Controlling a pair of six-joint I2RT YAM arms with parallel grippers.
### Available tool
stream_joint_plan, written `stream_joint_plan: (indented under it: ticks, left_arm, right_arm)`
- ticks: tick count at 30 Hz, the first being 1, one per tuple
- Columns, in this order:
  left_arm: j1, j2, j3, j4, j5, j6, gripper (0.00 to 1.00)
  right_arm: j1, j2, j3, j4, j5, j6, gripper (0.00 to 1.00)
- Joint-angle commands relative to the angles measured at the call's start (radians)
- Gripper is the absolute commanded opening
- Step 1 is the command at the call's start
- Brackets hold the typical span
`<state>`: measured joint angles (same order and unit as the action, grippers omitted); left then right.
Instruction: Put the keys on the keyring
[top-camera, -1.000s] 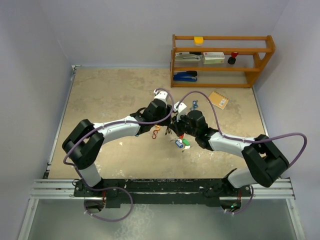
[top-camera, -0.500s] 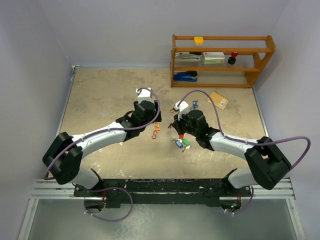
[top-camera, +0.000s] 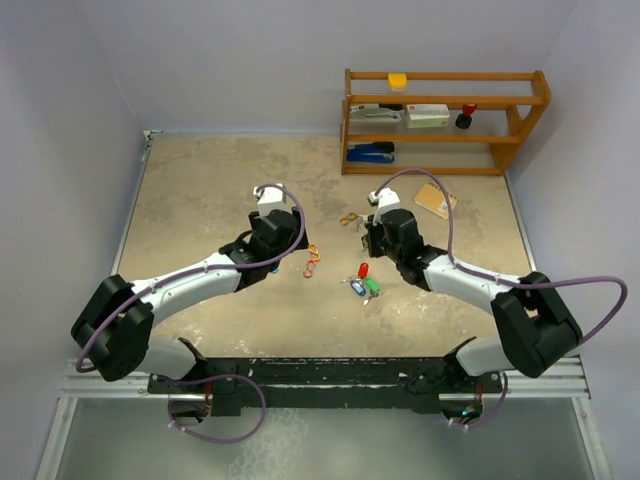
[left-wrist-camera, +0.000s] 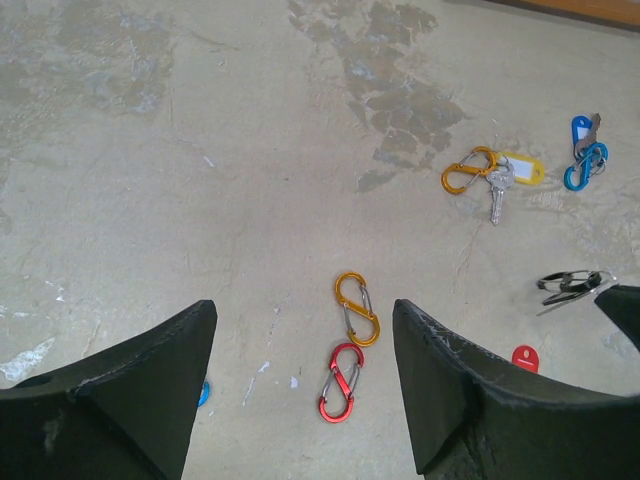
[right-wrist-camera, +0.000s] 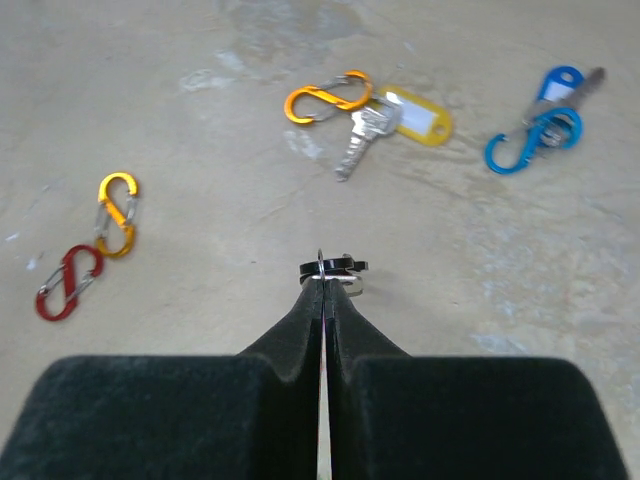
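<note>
From above, the left gripper (top-camera: 288, 245) hangs over the table (top-camera: 200, 190) beside 2 S-clips (top-camera: 312, 258). The right gripper (top-camera: 368, 238) sits just beyond 3 keys (top-camera: 363, 283) tagged red, blue and green, and is the nearer arm to them. In the left wrist view the jaws stand wide and empty; the yellow-tagged key (left-wrist-camera: 505, 178) lies ahead to the right, its blade pointing back toward the camera, touching an orange clip (left-wrist-camera: 468, 170). In the right wrist view the fingers pinch the keyring (right-wrist-camera: 333, 268), that key straight ahead, so the right arm likely fetches.
</note>
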<state>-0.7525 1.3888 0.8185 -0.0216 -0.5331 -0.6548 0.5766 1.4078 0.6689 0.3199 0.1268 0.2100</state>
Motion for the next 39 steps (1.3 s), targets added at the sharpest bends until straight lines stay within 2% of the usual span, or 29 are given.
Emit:
stream_joint_plan:
  ticks: [1, 13, 14, 16, 17, 19, 26, 31, 39]
  left_arm:
    - [0.008, -0.024, -0.005, 0.040, -0.024, -0.018, 0.68]
    - [0.008, -0.009, -0.004, 0.045, -0.021, -0.019, 0.69]
    - [0.007, -0.008, -0.004, 0.045, -0.022, -0.020, 0.68]
    - [0.008, -0.007, -0.005, 0.044, -0.022, -0.019, 0.68]
    - [0.008, -0.007, -0.006, 0.044, -0.022, -0.019, 0.68]
    - [0.008, -0.005, -0.004, 0.045, -0.022, -0.018, 0.68]
    - [0.007, -0.006, -0.013, 0.045, -0.023, -0.023, 0.68]
    - [0.007, -0.008, -0.021, 0.044, -0.021, -0.025, 0.68]
    - [0.008, -0.013, -0.035, 0.043, -0.017, -0.028, 0.68]
  right_arm:
    - [-0.050, -0.031, -0.001, -0.042, 0.060, 0.075, 0.00]
    - [-0.138, -0.049, -0.028, -0.157, 0.141, 0.171, 0.00]
    - [-0.138, -0.049, -0.023, -0.166, 0.154, 0.178, 0.09]
    - [-0.138, -0.048, -0.015, -0.181, 0.155, 0.182, 0.38]
    - [-0.138, -0.050, -0.016, -0.177, 0.164, 0.177, 0.45]
    - [-0.135, -0.057, -0.024, -0.146, 0.149, 0.144, 0.49]
    - [-0.032, -0.050, -0.011, -0.180, 0.158, 0.139, 0.52]
    - [0.047, -0.002, 0.013, -0.205, 0.130, 0.216, 0.51]
    - [0.098, 0.044, 0.027, -0.212, 0.097, 0.321, 0.46]
